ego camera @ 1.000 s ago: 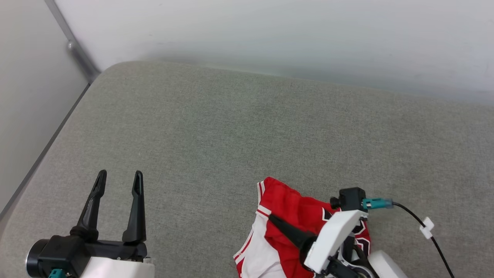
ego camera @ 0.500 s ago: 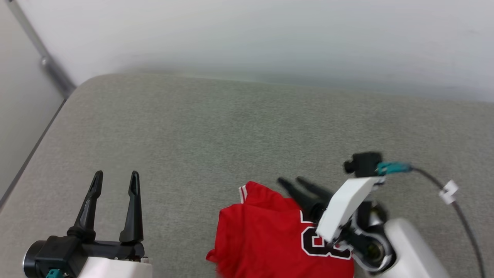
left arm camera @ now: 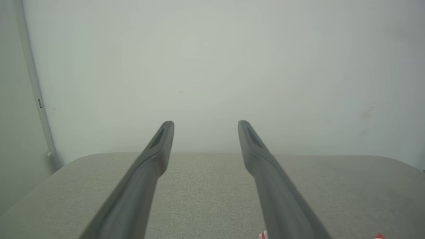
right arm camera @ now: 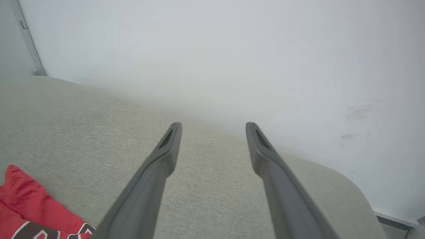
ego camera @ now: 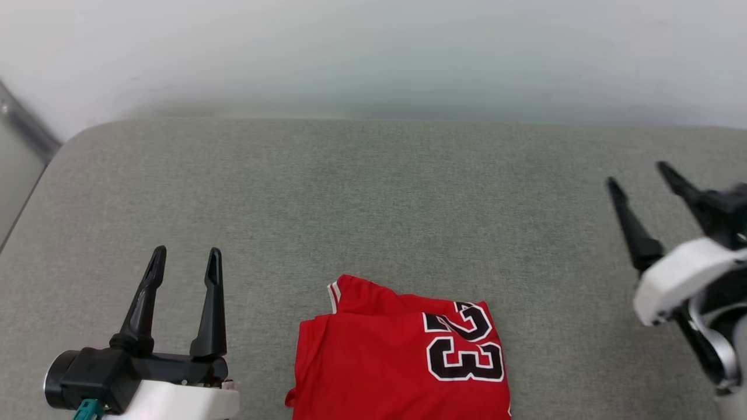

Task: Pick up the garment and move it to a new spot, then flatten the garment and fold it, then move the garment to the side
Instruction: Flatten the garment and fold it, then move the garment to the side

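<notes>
Red basketball jersey (ego camera: 402, 361) with a black, white-outlined 23 is lying as a compact folded rectangle on the grey woven cushion (ego camera: 373, 204), between the two grippers and touching neither. Left gripper (ego camera: 187, 252) and right gripper (ego camera: 636, 175) are hovering, jaws spread wide, carrying nothing. Folding appears finished; shifting it aside is probably remaining.
</notes>
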You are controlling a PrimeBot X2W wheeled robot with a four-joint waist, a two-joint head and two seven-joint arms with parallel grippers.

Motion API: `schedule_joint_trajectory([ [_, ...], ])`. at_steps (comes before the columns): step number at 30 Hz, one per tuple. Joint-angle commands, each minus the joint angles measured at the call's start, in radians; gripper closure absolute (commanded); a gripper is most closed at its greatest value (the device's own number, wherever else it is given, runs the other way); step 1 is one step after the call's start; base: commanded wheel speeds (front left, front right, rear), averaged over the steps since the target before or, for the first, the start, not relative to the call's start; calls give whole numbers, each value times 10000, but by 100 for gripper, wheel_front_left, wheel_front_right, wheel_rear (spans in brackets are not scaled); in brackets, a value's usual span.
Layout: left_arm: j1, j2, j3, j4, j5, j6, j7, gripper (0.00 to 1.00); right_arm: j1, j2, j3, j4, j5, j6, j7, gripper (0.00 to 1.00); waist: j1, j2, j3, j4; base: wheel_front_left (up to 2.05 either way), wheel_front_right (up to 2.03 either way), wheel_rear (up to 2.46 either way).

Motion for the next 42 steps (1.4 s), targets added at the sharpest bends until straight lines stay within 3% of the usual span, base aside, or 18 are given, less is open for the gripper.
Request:
schedule_joint_trajectory([
  [1,-130,14,-31,-28,23,-8,-22,0,237,-33,-109,-88,-72,-4,-241,0,0,-1,23,-49,0,0,0],
  [4,-17,9,-111,17,0,-8,-22,0,785,-63,-870,-378,-641,-5,-1193,0,0,-1,40,-140,0,0,0],
  [8,191,118,-273,92,5,-8,-22,0,1582,586,-1691,-728,-799,-7,-2178,0,0,-1,35,-205,0,0,0],
  [9,269,104,-280,92,-29,-8,-22,0,1978,1000,-1983,-782,-808,-5,-2625,0,0,-1,38,-215,0,0,0],
  [14,365,132,-426,161,-43,-8,-22,0,2739,1890,-2273,-746,-897,-4,-3295,0,0,-1,37,-190,0,0,0],
  [19,417,162,-557,262,-22,-8,-22,0,3083,2332,-2225,-836,-915,-4,-3496,0,0,-1,28,-192,0,0,0],
  [35,288,153,-639,370,35,-8,-22,0,3326,2514,-1713,-827,-964,-4,-2924,0,0,-1,-35,-117,0,0,0],
  [39,277,128,-611,354,38,-8,-22,0,3536,2273,-1189,-808,-638,-2,-1485,0,0,-1,36,-113,0,0,0],
  [42,189,105,-629,342,39,-8,-22,0,3698,2022,-588,-1142,106,-4,275,0,0,-1,159,-109,0,0,0],
])
